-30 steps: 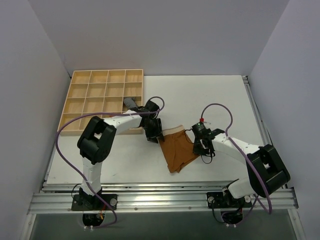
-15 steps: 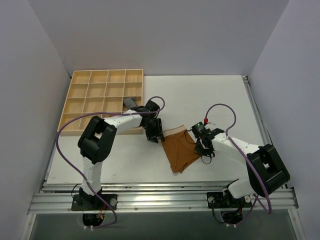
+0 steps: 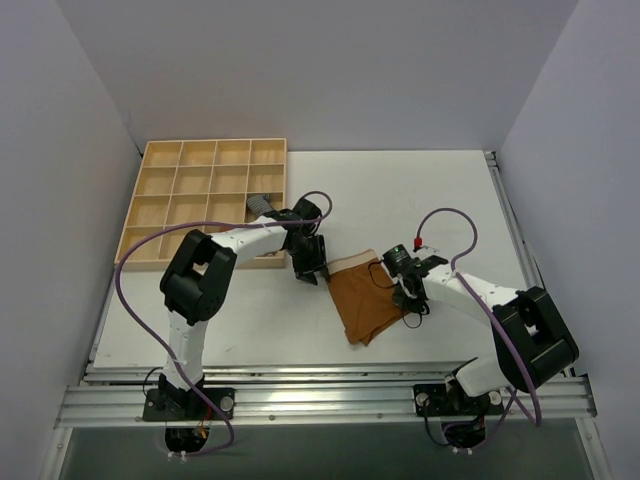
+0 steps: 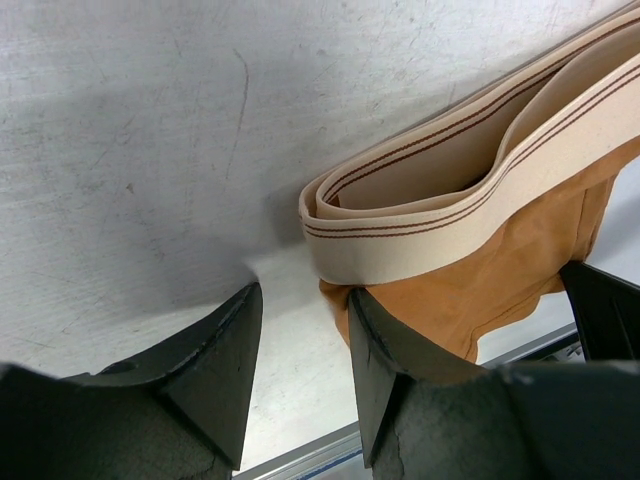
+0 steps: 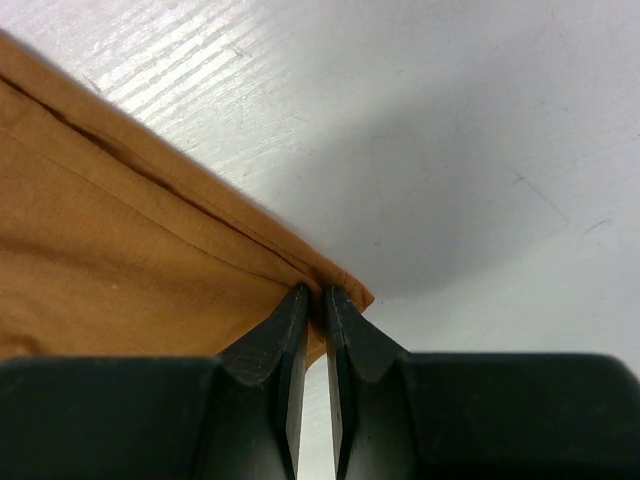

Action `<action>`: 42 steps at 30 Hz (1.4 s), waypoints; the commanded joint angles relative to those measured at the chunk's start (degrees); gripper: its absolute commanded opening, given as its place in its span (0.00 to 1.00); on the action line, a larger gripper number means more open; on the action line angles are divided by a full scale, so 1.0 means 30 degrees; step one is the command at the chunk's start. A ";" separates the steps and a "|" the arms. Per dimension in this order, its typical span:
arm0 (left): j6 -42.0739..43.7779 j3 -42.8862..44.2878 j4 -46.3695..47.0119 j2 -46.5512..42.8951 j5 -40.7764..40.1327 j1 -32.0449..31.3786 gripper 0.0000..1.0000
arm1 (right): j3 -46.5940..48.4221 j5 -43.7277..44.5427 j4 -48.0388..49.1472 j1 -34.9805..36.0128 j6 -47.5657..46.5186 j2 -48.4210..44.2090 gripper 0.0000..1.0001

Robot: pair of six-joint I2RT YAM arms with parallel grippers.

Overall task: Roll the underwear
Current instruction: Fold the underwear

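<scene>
I could lose the underwear [image 3: 362, 300] on the next pull: the right gripper [image 5: 313, 295] has its jaws nearly closed on only a thin corner of the hem. The left gripper [image 4: 303, 295] stands half spread and empty at the waistband's end, so nothing pins the cloth and it may drag rather than roll. It lies flat and unrolled near the middle of the worktop [image 3: 420, 190], toward the near edge, soft caramel-brown with its pale striped waistband [image 4: 450, 200] doubled over along the far edge.

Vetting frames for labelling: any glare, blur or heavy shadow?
Top external: even light, sharp, shadows faint. Left wrist: near fingers dark and soft, the underwear crisp. Right wrist: streaky glare on the table, shadow beyond the underwear's corner.
</scene>
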 commanded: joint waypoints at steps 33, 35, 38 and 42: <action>0.0913 0.3116 -0.0886 0.1111 0.1546 0.0635 0.55 | 0.0992 -0.6780 0.3172 -0.3293 -0.6408 0.1542 0.36; 0.1031 0.3232 -0.0914 0.1171 0.1488 0.0810 0.55 | -0.0062 -0.6930 0.3349 -0.2914 -0.5242 0.0694 0.35; 0.1090 0.3642 -0.0886 0.0967 0.1516 0.1015 0.54 | -0.1290 -0.6375 0.3467 -0.1481 -0.3715 -0.0595 0.35; 0.1207 0.4316 -0.1324 0.0498 0.1195 0.1046 0.54 | -0.2437 -0.5554 0.3264 0.1156 0.0029 -0.2207 0.35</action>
